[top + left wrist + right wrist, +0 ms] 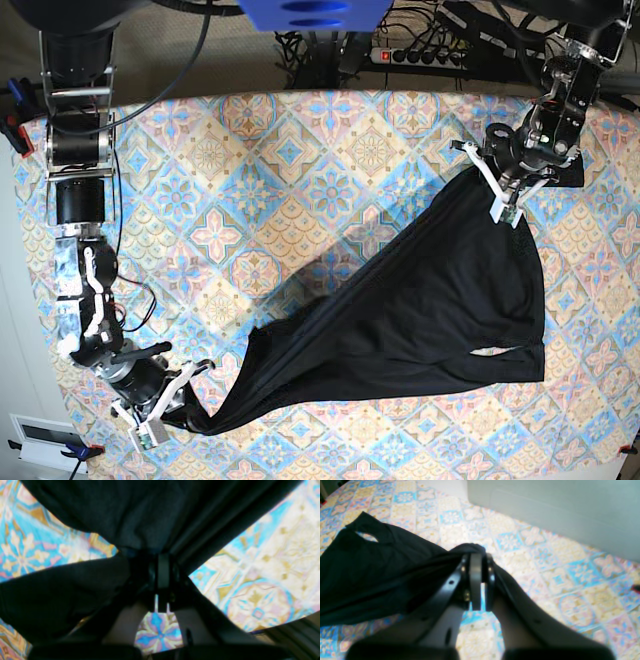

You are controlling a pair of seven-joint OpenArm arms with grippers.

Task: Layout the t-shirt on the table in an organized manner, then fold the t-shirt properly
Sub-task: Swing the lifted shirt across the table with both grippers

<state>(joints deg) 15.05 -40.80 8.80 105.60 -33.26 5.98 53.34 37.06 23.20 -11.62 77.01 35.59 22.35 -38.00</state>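
Jaws clamped on both sides: your left gripper [507, 187] pinches one corner of the t-shirt [440, 300] up near the far right of the counter [300, 170], and your right gripper [172, 392] holds a bunched bit of cloth down at the near left. Between them the black shirt stretches in a long diagonal sling, partly lifted, with its lower edge dragging on the patterned cloth at the near right. By my read you're in the spreading step, with no fold started. Next up, you'll want both arms working together to draw it taut and lower it flat, with the bunched fabric at your right gripper shaken loose.
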